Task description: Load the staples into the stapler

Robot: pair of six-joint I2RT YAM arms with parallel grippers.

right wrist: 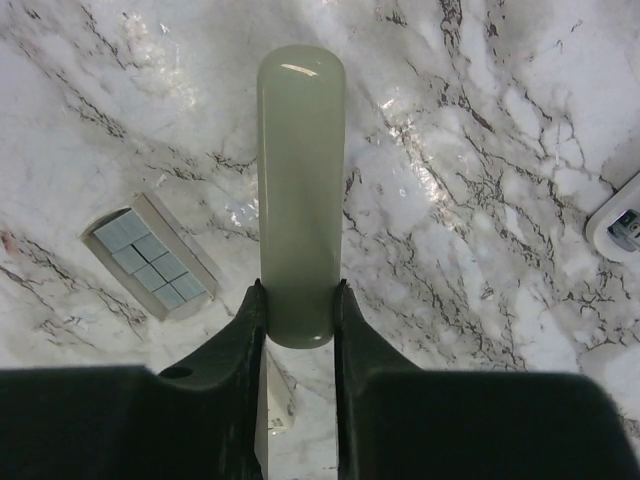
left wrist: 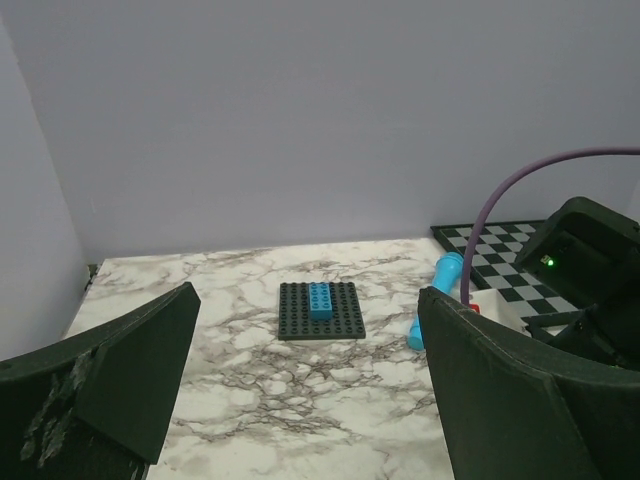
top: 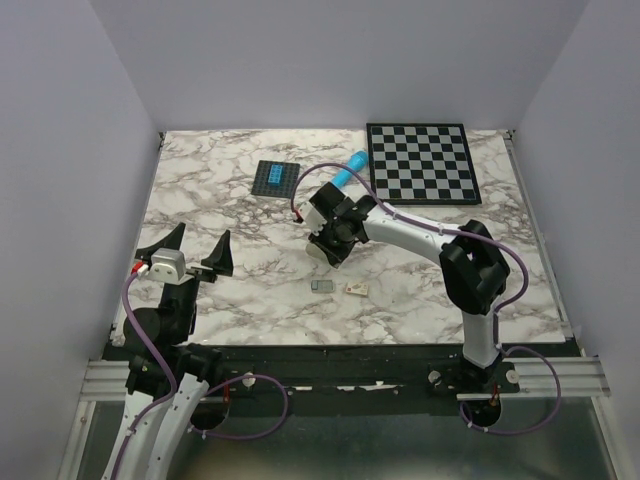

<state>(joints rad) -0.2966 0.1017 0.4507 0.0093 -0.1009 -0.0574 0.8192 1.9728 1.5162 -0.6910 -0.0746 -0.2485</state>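
Marble tabletop (top: 250,225) holds the staples (right wrist: 152,260) just beside the stapler (right wrist: 298,170), which the right gripper (right wrist: 297,295) pinches by one end, left gripper (top: 200,243) spread idle; such a short grip could let the smooth bar swivel or slip.

What I can't read from my screens.
On the right wrist camera the stapler (right wrist: 300,180) has its near end buried between the fingers (right wrist: 245,340) of the right gripper (right wrist: 299,290), which also cover most of a small cream piece (right wrist: 280,415) below it; a white part (right wrist: 618,218) is cut off at the right edge (I can't say what it is). From above, that wrist hides nearly all the stapler, the staples (top: 322,286) are a grey speck, and the blue cylinder (top: 352,165) has one end behind the arm. The left wrist camera clips the left gripper (top: 204,232) at the frame's bottom, and the checkerboard (left wrist: 495,245) vanishes behind the right arm.
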